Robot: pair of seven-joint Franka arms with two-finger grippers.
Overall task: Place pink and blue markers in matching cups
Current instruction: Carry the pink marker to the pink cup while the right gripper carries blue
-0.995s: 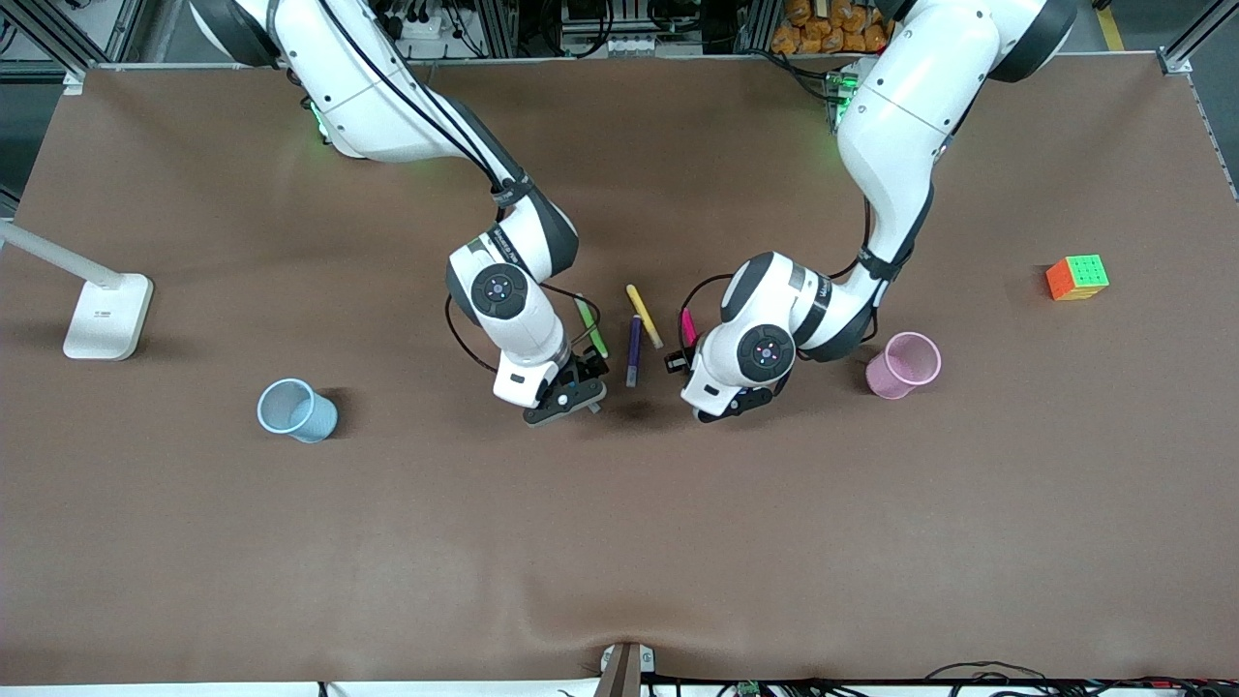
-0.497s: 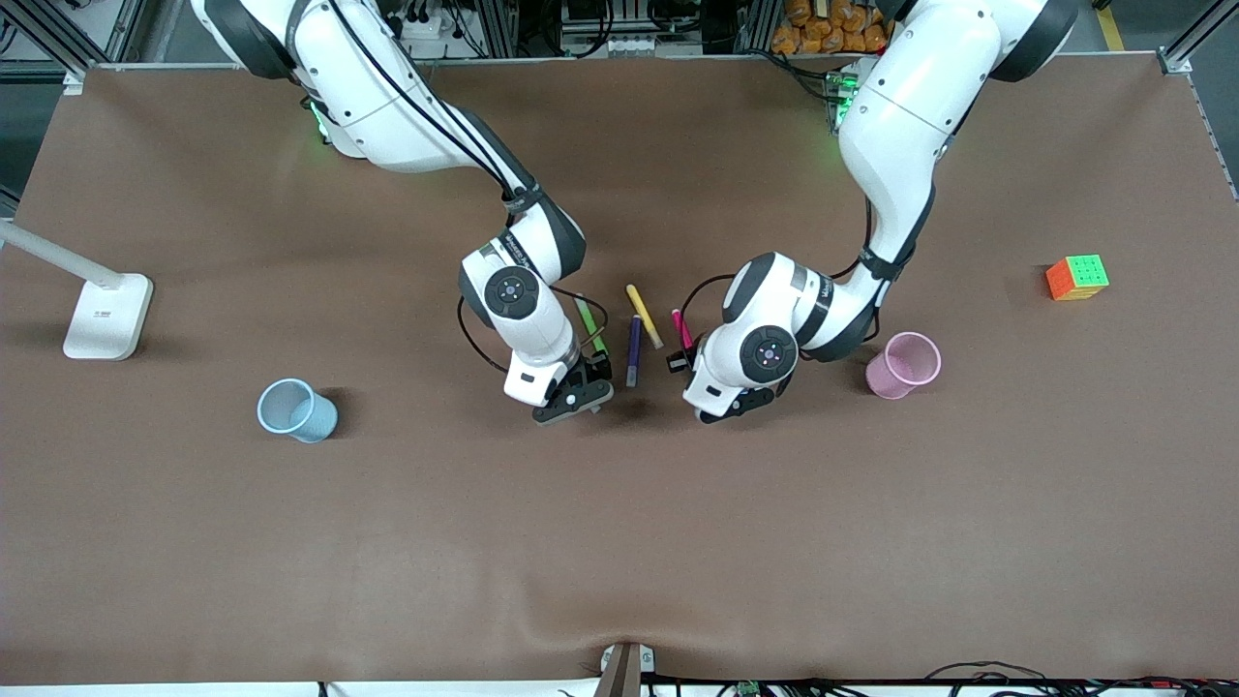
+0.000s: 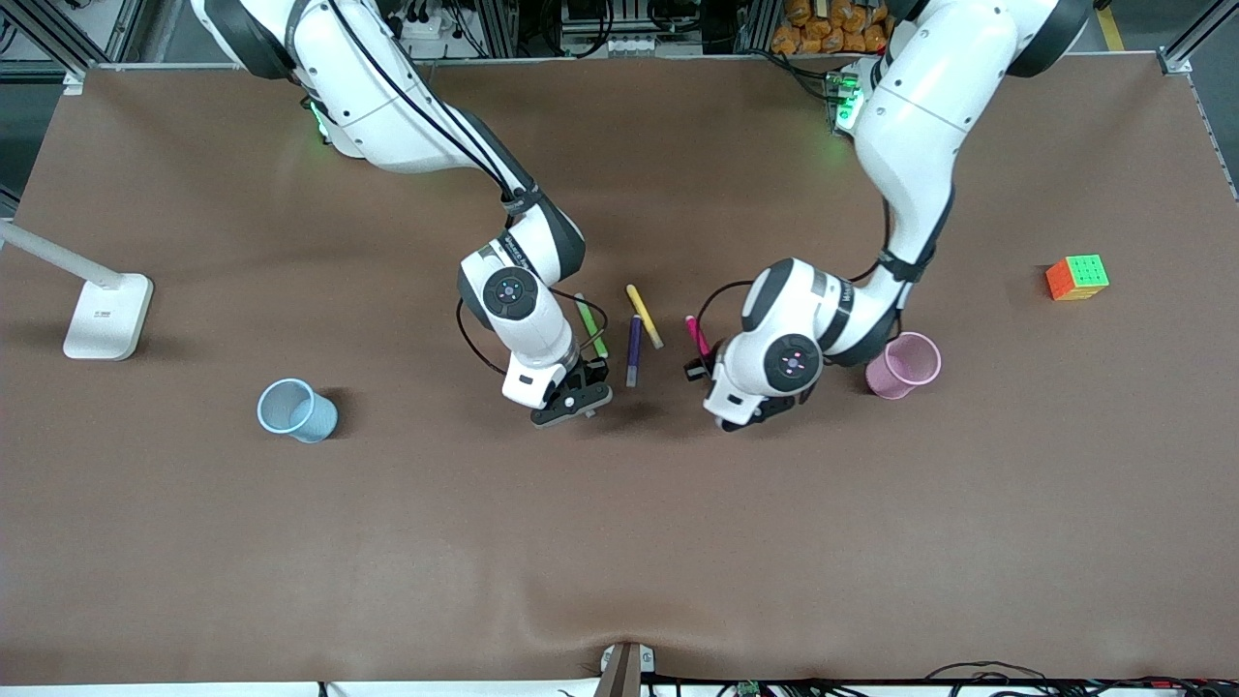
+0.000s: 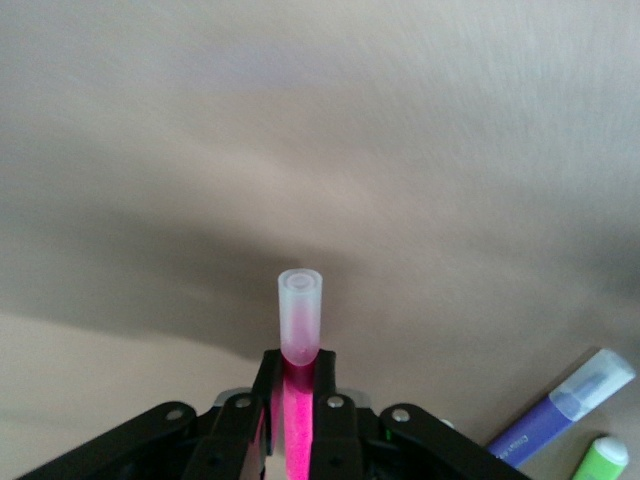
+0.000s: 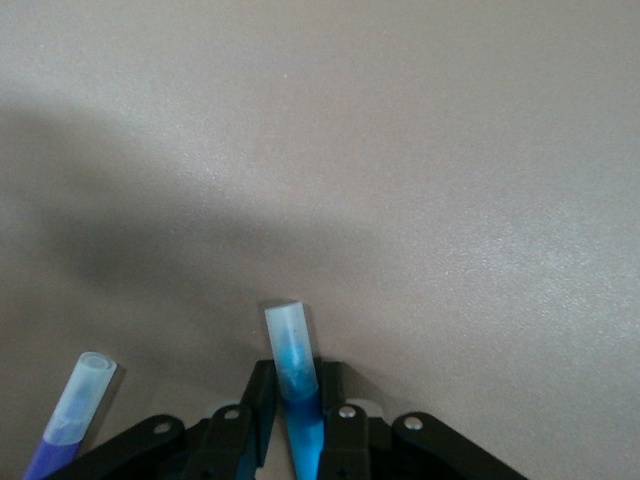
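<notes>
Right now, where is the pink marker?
The pink marker is clamped in the left gripper, raised over the table between the purple pen and the pink cup, toward the left arm's end.

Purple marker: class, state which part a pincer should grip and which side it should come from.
Probably mid-barrel, from straight above, closing across its narrow width. The purple marker lies flat on the table, and the yellow marker crowds its farther end, so the middle leaves more room.
</notes>
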